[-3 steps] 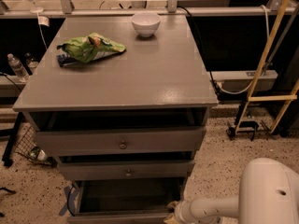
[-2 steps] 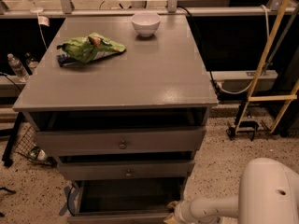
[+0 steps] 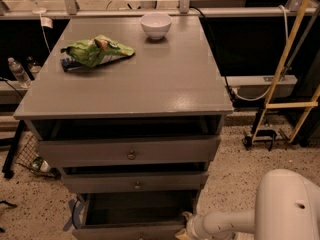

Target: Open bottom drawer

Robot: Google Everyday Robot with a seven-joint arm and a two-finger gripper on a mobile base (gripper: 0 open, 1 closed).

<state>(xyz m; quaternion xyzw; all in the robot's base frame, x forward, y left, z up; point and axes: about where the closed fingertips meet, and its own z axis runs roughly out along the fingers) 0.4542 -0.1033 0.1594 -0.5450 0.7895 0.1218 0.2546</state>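
Observation:
The grey cabinet (image 3: pixel 130 84) has three drawers stacked in its front. The bottom drawer (image 3: pixel 135 210) stands pulled out, its dark inside showing from above and its narrow front (image 3: pixel 125 232) at the lower edge of the view. The middle drawer (image 3: pixel 135 183) and the top drawer (image 3: pixel 129 152) sit above it, each with a small round knob. My gripper (image 3: pixel 184 232) is at the lower edge, by the right front corner of the bottom drawer, on the end of the white arm (image 3: pixel 225 223) that reaches in from the right.
A white bowl (image 3: pixel 156 24) and a green snack bag (image 3: pixel 95 51) lie on the cabinet top. A yellow ladder frame (image 3: pixel 287 84) and cables stand to the right. A water bottle (image 3: pixel 18 73) and a wire basket (image 3: pixel 30 156) are on the left. The floor is speckled.

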